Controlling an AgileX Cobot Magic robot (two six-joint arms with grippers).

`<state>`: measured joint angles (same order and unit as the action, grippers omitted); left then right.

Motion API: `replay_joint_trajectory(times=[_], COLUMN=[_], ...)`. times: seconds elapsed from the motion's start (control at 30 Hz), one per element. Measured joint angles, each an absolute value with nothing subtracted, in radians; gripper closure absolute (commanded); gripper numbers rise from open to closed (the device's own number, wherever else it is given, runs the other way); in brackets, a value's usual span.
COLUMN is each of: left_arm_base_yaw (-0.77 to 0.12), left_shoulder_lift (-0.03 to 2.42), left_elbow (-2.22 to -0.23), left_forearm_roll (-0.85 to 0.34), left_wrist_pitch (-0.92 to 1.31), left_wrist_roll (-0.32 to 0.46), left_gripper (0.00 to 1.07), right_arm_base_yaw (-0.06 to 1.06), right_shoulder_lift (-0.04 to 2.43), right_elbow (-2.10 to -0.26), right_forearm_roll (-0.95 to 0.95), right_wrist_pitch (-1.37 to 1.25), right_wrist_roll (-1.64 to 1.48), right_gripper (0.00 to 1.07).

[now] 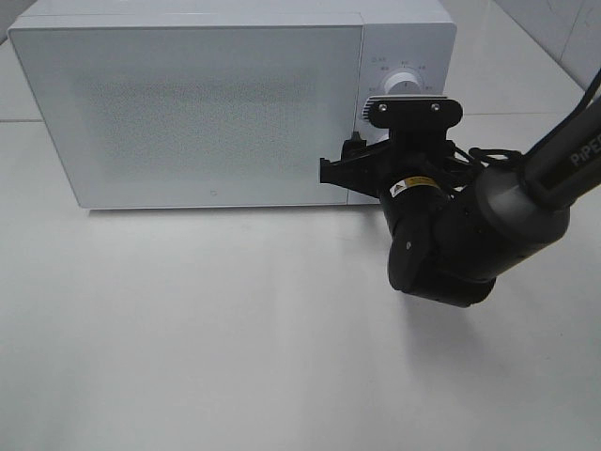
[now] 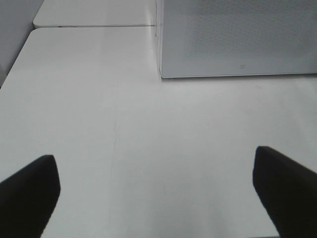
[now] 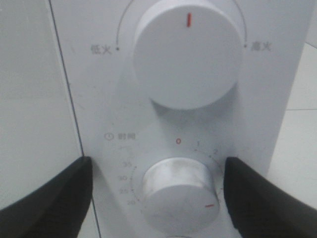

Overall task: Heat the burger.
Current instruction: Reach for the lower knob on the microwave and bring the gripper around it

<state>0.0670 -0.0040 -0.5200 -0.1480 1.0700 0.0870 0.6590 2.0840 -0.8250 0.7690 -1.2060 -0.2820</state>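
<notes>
Closest to the lens, two black fingers (image 2: 29, 193) of left tool (image 2: 154, 158), spread wide apart, pinching nothing, poised over smooth white worktop (image 2: 99, 124). Farther along that worktop, lower corner of boxy white microwave oven (image 2: 237, 39), standing squarely on it. Seen from high camera, most of oven front taken up by wide pale door with speckled grey window (image 1: 188, 113), shut flush against the casing. Right of door, narrow white control strip (image 1: 427, 47), partly hidden behind black mounting of the other arm. On that strip, up close through right wrist camera, large round white upper knob (image 3: 185, 54) with thin red mark pointing straight up, midway between printed low-heat and high-heat labels. Below it, smaller round silver-grey timer knob (image 3: 178, 191), red mark turned clockwise past printed zero, one and two on its numbered scale. Right tool (image 3: 158, 163), carried on thick dark arm (image 1: 470, 225) reaching in from right edge, facing control strip head-on, black fingers spread to either side of timer knob: one well clear of its rim, other just beside it, contact impossible to judge. Burger not visible in any view; cannot tell whether behind the shut door.
</notes>
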Motion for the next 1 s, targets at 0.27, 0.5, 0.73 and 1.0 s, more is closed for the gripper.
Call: replay_joint_trajectory(times=[0.27,0.5,0.73,1.0], left_arm_base_yaw=[0.067,0.067,0.067,0.067], left_shoulder_lift=[-0.004,-0.004,-0.004,-0.004], left_elbow=[-0.520,-0.520,-0.520,-0.520], left_forearm_roll=[-0.148,-0.148,-0.148,-0.148], left_wrist_pitch=[1.070,1.070,1.070,1.070], left_wrist_roll=[0.087,0.087,0.087,0.087], left_gripper=[0.09,0.09,0.09,0.09], right_arm_base_yaw=[0.660,0.660,0.660,0.660], right_shoulder_lift=[2.095,2.095,2.095,2.095], right_elbow=[-0.829,-0.826,-0.826,-0.826], right_forearm_roll=[0.763,0.803,0.805,0.802], right_wrist_pitch=[-1.206,-1.211,-1.213,-1.213], right_wrist_roll=[-0.282,-0.283,-0.283,-0.282], right_gripper=[0.48,0.89,1.07,1.07])
